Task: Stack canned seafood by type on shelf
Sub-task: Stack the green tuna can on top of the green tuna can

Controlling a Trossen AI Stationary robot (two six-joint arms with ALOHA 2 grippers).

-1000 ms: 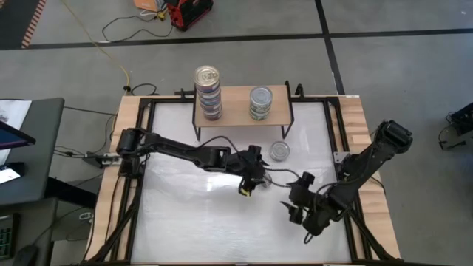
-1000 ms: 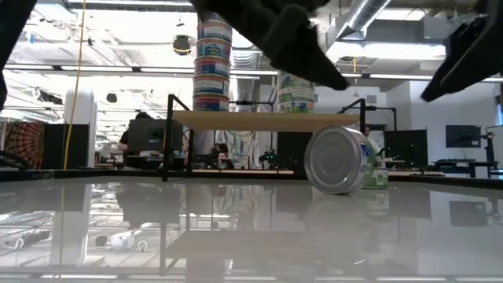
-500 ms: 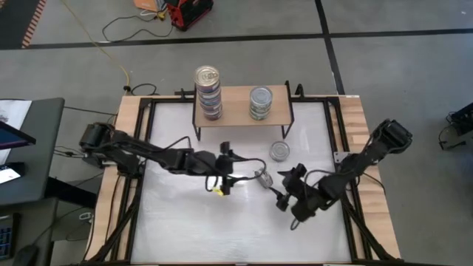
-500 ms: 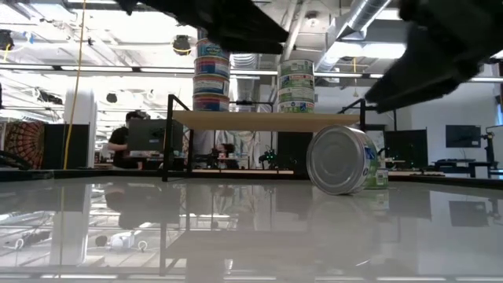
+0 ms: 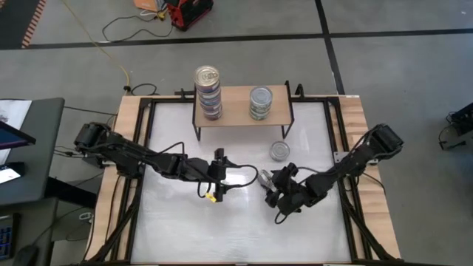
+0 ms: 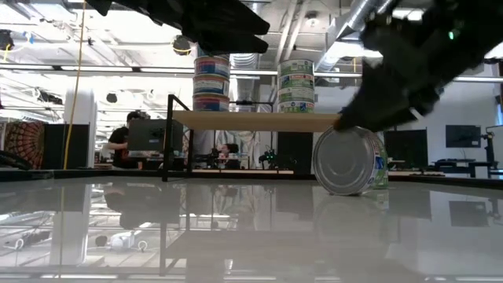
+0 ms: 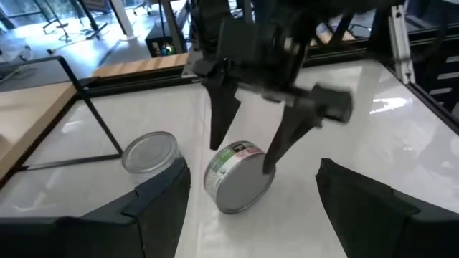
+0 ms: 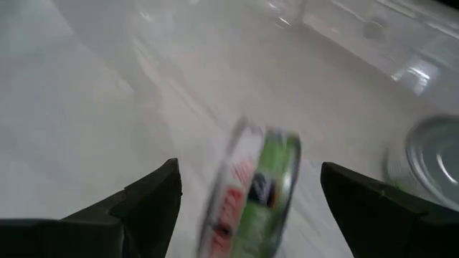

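shelf (image 5: pixel 236 108) bearing two can stacks (image 5: pixel 208 92), apparently sorted

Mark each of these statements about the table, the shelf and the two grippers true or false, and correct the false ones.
1. Two stacks of cans stand on the shelf. True.
2. The taller stack is on the shelf's right. False: it is on the left; the shorter stack is on the right.
3. A green-labelled can stands on its edge on the table. True.
4. The right gripper is shut on that can. False: its fingers are open, straddling the can.
5. A second can lies flat near the shelf's right leg. True.
6. The left gripper holds a can. False: it is open and empty.
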